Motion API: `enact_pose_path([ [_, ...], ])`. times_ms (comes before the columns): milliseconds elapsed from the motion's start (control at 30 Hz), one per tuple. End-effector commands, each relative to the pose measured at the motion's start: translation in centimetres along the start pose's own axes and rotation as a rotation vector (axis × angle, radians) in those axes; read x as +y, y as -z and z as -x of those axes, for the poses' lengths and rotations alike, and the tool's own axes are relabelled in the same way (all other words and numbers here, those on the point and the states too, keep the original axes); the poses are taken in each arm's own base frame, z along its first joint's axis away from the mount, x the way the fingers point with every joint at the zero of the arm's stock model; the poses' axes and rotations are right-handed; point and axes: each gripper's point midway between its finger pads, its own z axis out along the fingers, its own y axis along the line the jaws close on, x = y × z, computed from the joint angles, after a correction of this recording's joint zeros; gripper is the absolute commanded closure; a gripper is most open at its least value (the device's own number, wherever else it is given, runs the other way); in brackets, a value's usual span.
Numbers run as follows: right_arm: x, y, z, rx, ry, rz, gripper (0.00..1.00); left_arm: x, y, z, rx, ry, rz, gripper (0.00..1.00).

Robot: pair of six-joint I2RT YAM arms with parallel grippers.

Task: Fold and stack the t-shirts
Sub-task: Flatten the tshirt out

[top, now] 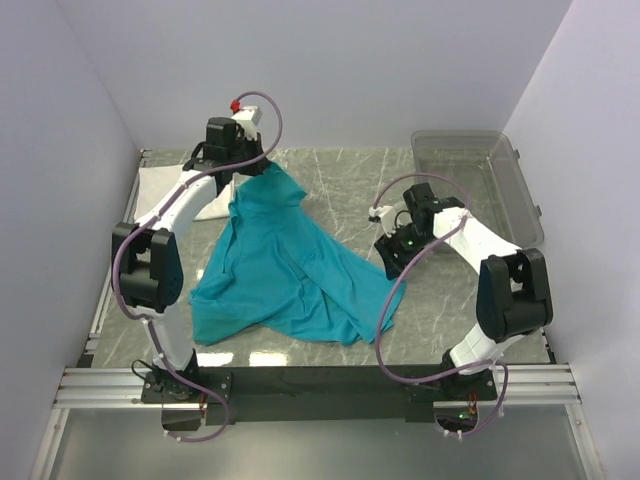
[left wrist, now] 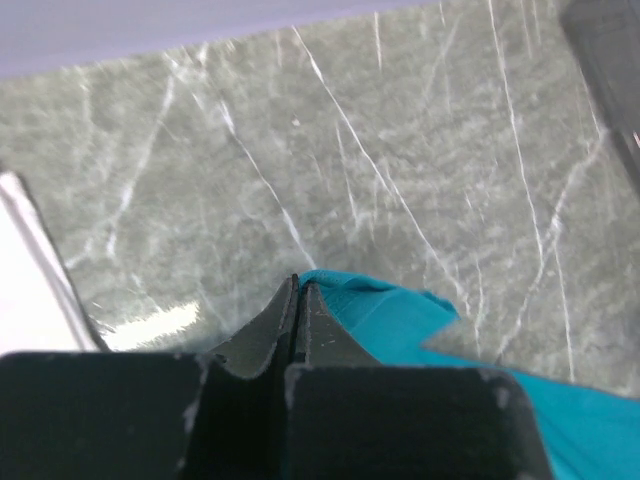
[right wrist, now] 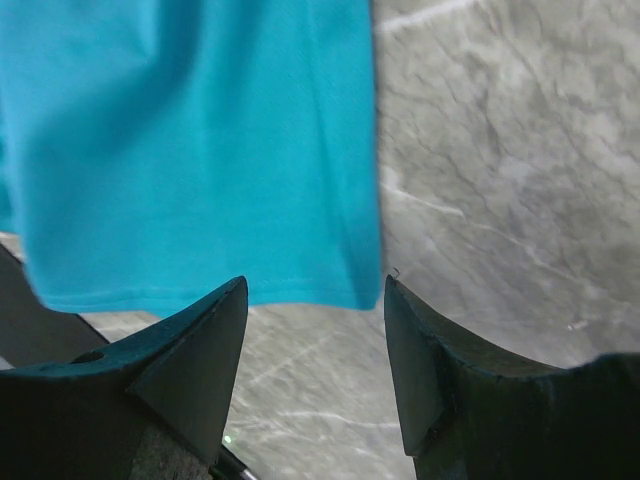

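Observation:
The teal t-shirt lies crumpled across the middle of the table, one end lifted toward the back. My left gripper is shut on that raised end; in the left wrist view the teal cloth comes out beside the closed fingers. A white folded piece lies at the back left, its edge showing in the left wrist view. My right gripper is open and empty at the shirt's right edge; the right wrist view shows the teal hem just beyond the spread fingertips.
A clear plastic bin stands at the back right. The marble tabletop ends at a black rail at the near edge. White walls close in the left, back and right sides.

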Motion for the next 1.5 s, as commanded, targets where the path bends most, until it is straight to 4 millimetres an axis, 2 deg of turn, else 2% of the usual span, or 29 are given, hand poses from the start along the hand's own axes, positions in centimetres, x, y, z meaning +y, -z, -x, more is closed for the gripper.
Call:
enact_pose_path([
  [0, -1.2, 0.4, -0.7, 0.067, 0.040, -0.075, 0.36, -1.3, 0.6, 0.4, 0.008, 0.037, -0.059, 0.99],
  [67, -1.5, -0.2, -2.1, 0.110, 0.041, -0.098, 0.36, -1.2, 0.5, 0.4, 0.007, 0.042, -0.059, 0.99],
  [267, -3.3, -2.4, -3.0, 0.175, 0.024, -0.157, 0.37, -1.0, 0.3, 0.4, 0.013, 0.047, -0.070, 0.99],
  [333, -3.2, -2.8, -3.3, 0.193, 0.018, -0.140, 0.41, -0.9, 0.3, 0.5, 0.014, 0.047, -0.070, 0.99],
  [433, -2.7, -3.0, -3.5, 0.208, 0.016, -0.112, 0.55, -0.6, 0.6, 0.7, 0.007, 0.045, -0.064, 0.99],
  [467, -2.6, -3.0, -3.5, 0.208, 0.020, -0.110, 0.65, -0.4, 0.6, 0.6, 0.008, 0.048, -0.061, 0.99],
  [533, -2.4, -2.8, -3.1, 0.201, 0.029, -0.096, 0.77, -0.2, 0.5, 0.6, 0.007, 0.050, -0.055, 0.99],
  [567, -2.3, -2.7, -3.0, 0.199, 0.037, -0.082, 0.86, 0.0, 0.5, 0.4, 0.009, 0.057, -0.051, 0.99],
  [600, -2.0, -2.5, -2.8, 0.195, 0.038, -0.070, 0.90, 0.2, 0.5, 0.4, 0.006, 0.060, -0.047, 0.99],
  [667, -2.9, -1.6, -1.0, 0.154, 0.057, -0.120, 0.99, 0.5, 0.3, 0.5, -0.002, 0.066, -0.033, 0.99],
  [700, -3.9, -1.3, 0.3, 0.120, 0.064, -0.167, 1.00, 1.0, 0.3, 0.7, -0.009, 0.069, -0.013, 0.99],
  [867, -10.8, 2.8, 8.6, -0.034, 0.029, -0.484, 1.00, 2.1, -0.5, 2.4, -0.065, 0.070, 0.044, 0.99],
  [967, -14.9, 4.5, 12.4, -0.090, -0.020, -0.659, 1.00, 3.2, -1.3, 2.8, -0.083, 0.079, 0.089, 0.99],
  [1033, -17.5, 4.9, 14.3, -0.112, -0.050, -0.751, 1.00, 4.1, -2.1, 2.8, -0.097, 0.088, 0.125, 0.99],
  [1233, -23.1, 5.7, 17.5, -0.170, -0.104, -0.912, 1.00, 6.8, -3.9, 3.3, -0.145, 0.130, 0.237, 0.99],
  [1300, -24.5, 7.0, 18.8, -0.212, -0.119, -0.977, 1.00, 7.4, -4.7, 3.3, -0.156, 0.145, 0.255, 0.99],
  [1333, -25.4, 6.4, 18.5, -0.199, -0.131, -0.986, 1.00, 7.3, -4.9, 4.0, -0.172, 0.153, 0.249, 1.00],
  [1467, -27.6, 7.3, 19.5, -0.242, -0.149, -1.043, 1.00, 8.8, -5.1, 4.9, -0.225, 0.183, 0.329, 0.99],
])
